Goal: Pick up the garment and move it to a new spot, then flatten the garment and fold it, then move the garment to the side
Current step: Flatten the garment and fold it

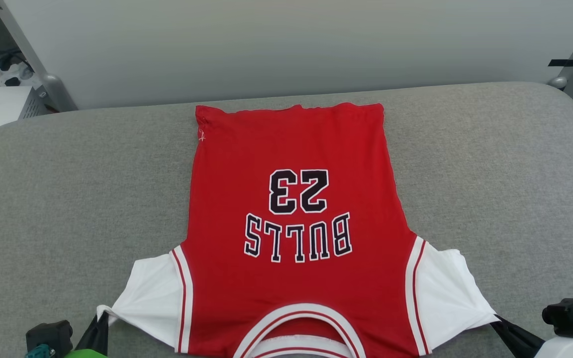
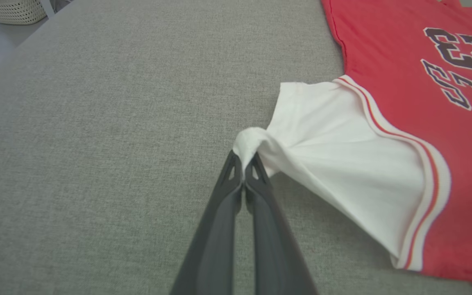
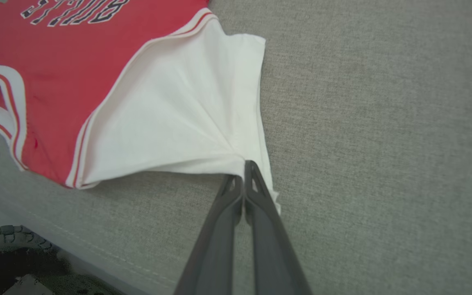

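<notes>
The left tool (image 2: 243, 164), its dark tapered fingers pinched together, grips the bunched tip of one white sleeve. The right tool (image 3: 245, 174) clamps the other sleeve's corner. The garment (image 1: 291, 149), a smooth red jersey, lies flat and print-up on the desk (image 1: 490, 174), which is padded in coarse grey weave. The head view adds the far hem, and the left wrist view a pale woven basket (image 2: 12, 10).

The jersey (image 1: 296, 219) was red with white sleeves, red-white striped trim and black-and-white lettering, on a grey surface (image 1: 67, 189).
</notes>
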`<state>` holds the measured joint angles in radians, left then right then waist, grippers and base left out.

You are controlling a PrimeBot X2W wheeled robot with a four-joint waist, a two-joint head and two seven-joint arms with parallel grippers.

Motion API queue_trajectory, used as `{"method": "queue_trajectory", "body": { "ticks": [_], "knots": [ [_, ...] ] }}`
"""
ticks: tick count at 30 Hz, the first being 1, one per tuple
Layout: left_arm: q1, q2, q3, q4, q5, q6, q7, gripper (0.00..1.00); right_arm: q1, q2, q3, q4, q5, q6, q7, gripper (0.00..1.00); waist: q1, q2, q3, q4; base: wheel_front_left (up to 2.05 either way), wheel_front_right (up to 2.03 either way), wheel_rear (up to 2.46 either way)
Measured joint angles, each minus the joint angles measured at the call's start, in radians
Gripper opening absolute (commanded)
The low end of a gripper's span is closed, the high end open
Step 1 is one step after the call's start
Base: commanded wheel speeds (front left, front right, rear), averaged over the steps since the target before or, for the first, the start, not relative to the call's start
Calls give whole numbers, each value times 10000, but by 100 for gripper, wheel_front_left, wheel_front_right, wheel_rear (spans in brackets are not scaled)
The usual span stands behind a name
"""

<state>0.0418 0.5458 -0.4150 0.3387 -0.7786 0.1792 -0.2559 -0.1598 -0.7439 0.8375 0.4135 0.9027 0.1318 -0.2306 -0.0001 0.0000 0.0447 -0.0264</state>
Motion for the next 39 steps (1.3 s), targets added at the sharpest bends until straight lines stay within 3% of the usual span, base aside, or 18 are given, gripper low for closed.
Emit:
{"method": "queue_trajectory", "body": {
  "ticks": [3, 4, 5, 6, 9, 14, 19, 23, 26, 32, 33, 36, 39],
  "knots": [
    [120, -77, 77, -69, 81, 6, 0, 0, 323, 148, -550, -151, -224, 0, 81, 0, 0, 0, -18, 11, 0, 0, 0],
    [145, -90, 100, -111, 132, 8, 0, 0, 386, 205, -731, -182, -290, 0, 109, 35, 1, 0, -15, 17, 0, 0, 0],
    [158, -113, 121, -174, 201, 10, 0, 0, 462, 270, -961, -228, -380, 0, 153, 63, 1, 0, -9, 31, 0, 0, 0],
    [164, -134, 127, -240, 284, 12, 0, 0, 517, 313, -1195, -324, -570, 0, 150, 100, 0, 0, 3, 42, 0, 0, 0],
    [148, -167, 105, -368, 523, 13, 0, 0, 553, 351, -2153, -646, -1147, -2, 138, 100, 0, 0, 61, 123, 0, 0, 0],
    [0, -199, 105, -692, 719, 48, 0, 0, 491, 347, -4299, -2182, -1699, -2, 451, 100, 0, 0, 244, 246, 0, 0, 0],
    [-436, -357, 61, -1039, 1097, 111, 0, 0, -478, 161, -6529, -3731, -2282, -4, 1634, 100, 1, 0, 536, 466, 0, 0, 0],
    [-953, -642, -10, -1289, 1398, 111, 0, 0, -1908, 138, -7405, -4405, -2568, -4, 3070, 100, 1, 0, 836, 800, 0, 0, 0],
    [-1324, -897, -54, -1436, 1689, 109, 0, 0, -3186, 105, -7496, -4506, -2729, -4, 4328, 100, 1, 0, 1138, 1089, 0, 0, 0],
    [-1894, -1536, -10, -1904, 2303, 109, 0, 0, -5916, -155, -6554, -3720, -2418, -4, 7480, 100, 2, 0, 1928, 1667, 0, 0, 0],
    [-2016, -1906, 46, -2138, 2600, 98, 0, 0, -7032, -146, -6055, -2765, -1988, -4, 9515, 100, 3, 0, 2376, 1959, 0, 0, 0],
    [-2200, -2326, 109, -2324, 2941, 82, 0, 0, -8081, -148, -5718, -1762, -1737, -4, 11423, 100, 3, 0, 2885, 2273, 0, 0, 0],
    [-2353, -2700, 238, -2579, 3241, 0, 0, 0, -9034, -17, -5680, -1057, -1778, -4, 12385, 100, 3, 0, 3385, 2562, 0, 0, 0]
  ]
}}
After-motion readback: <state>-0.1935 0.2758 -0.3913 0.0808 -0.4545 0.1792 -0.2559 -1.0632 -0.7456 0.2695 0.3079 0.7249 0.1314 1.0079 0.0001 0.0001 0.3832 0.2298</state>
